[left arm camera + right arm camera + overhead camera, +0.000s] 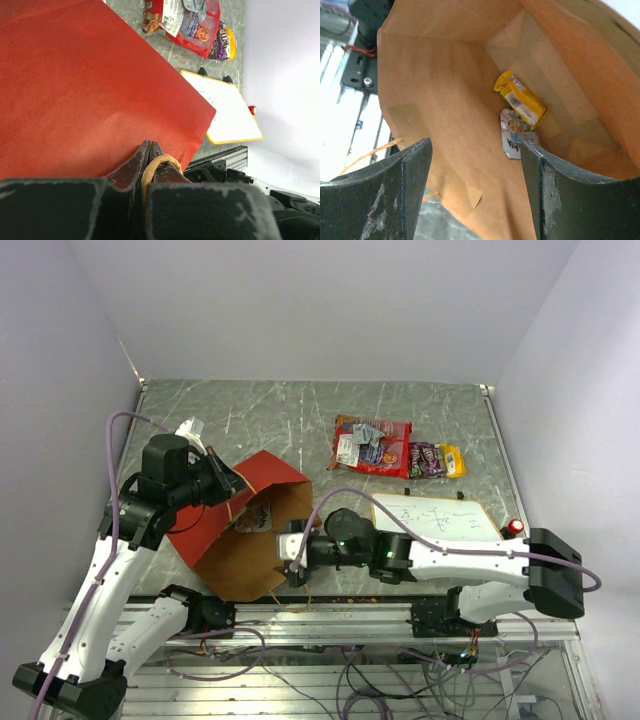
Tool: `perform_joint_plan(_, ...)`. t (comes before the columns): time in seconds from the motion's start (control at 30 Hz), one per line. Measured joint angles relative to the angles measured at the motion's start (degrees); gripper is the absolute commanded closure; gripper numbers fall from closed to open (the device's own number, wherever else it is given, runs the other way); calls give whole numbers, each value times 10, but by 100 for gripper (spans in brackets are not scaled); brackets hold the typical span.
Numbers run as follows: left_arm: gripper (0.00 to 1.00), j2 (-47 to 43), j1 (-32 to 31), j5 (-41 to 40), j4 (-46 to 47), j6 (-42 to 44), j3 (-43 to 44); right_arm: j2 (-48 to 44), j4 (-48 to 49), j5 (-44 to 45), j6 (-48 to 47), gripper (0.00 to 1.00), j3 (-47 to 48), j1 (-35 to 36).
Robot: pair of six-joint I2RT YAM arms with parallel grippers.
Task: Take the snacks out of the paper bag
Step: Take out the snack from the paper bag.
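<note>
The paper bag [225,540], red outside and brown inside, lies tilted with its mouth toward the right. My left gripper [233,483] is shut on its twisted handle [159,163], above the red wall [90,85]. My right gripper [296,560] is open and empty at the bag's mouth [476,146]. Deep in the bag lie a yellow packet [520,97] and a pale blue-white packet [514,137], beyond my fingertips. On the table lie a large red snack bag [372,445], a dark purple packet [424,458] and a yellow one [453,460].
A wood-framed white board [435,520] lies right of the bag, partly under my right arm, with a red button [515,527] at its right. The bag's other handle [375,152] hangs loose near the table's front rail. Walls close in the table on three sides.
</note>
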Motion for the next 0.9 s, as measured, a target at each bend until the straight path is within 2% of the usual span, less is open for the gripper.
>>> perform_joint_plan(0.17, 93, 1, 0, 3, -4, 0, 12, 79, 34, -5, -136, 29, 19, 11)
perform_joint_plan(0.33, 93, 8, 0, 9, -12, 4, 30, 187, 43, -23, -268, 29, 78, 10)
perform_joint_plan(0.47, 93, 12, 0, 10, -19, 6, 42, 257, 53, -32, -334, 29, 130, 9)
perform_joint_plan(0.9, 93, 30, 0, 12, -20, -6, 57, 408, 83, -72, -397, 33, 230, -49)
